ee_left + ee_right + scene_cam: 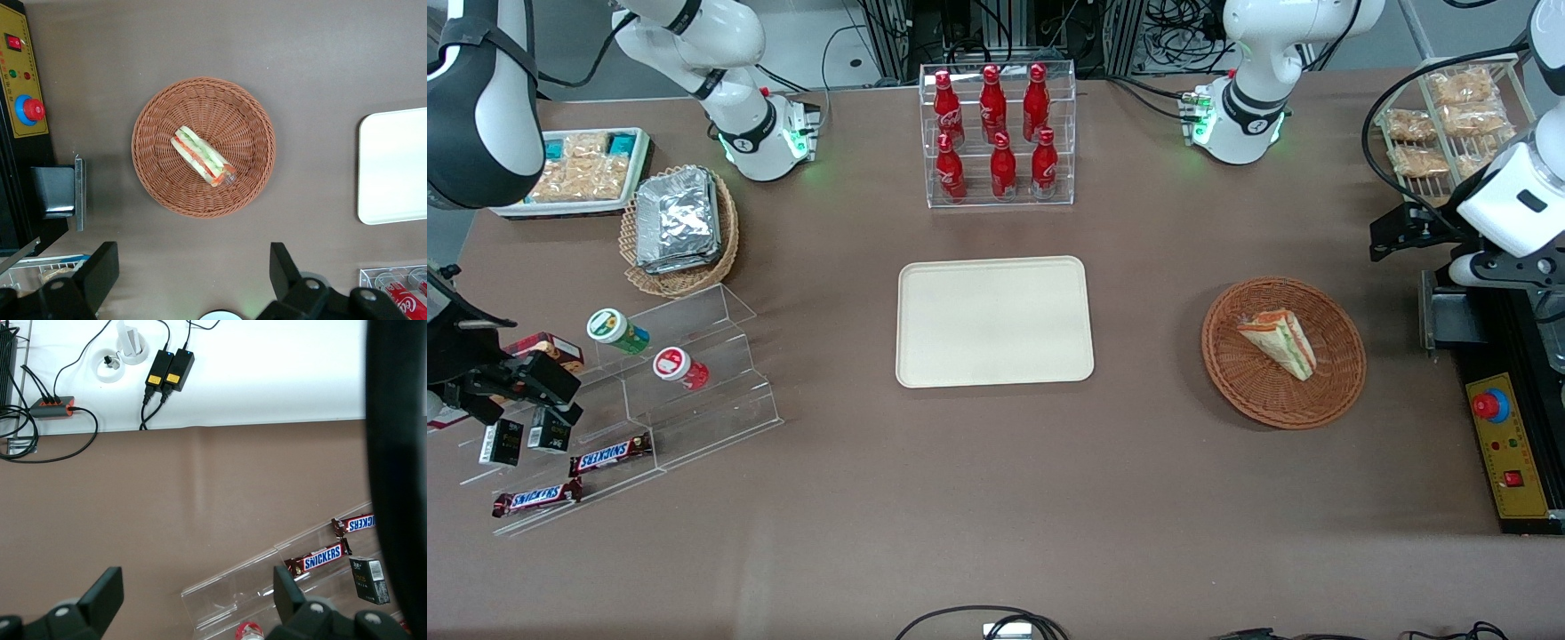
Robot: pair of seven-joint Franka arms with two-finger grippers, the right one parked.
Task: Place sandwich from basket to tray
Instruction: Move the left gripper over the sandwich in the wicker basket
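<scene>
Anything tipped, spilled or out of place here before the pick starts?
Nothing stands out. The sandwich lies in the basket, the tray is bare, and the open gripper hangs high above the table beside the basket.

sandwich in basket | tray beside | pincer above basket, fingers apart
</scene>
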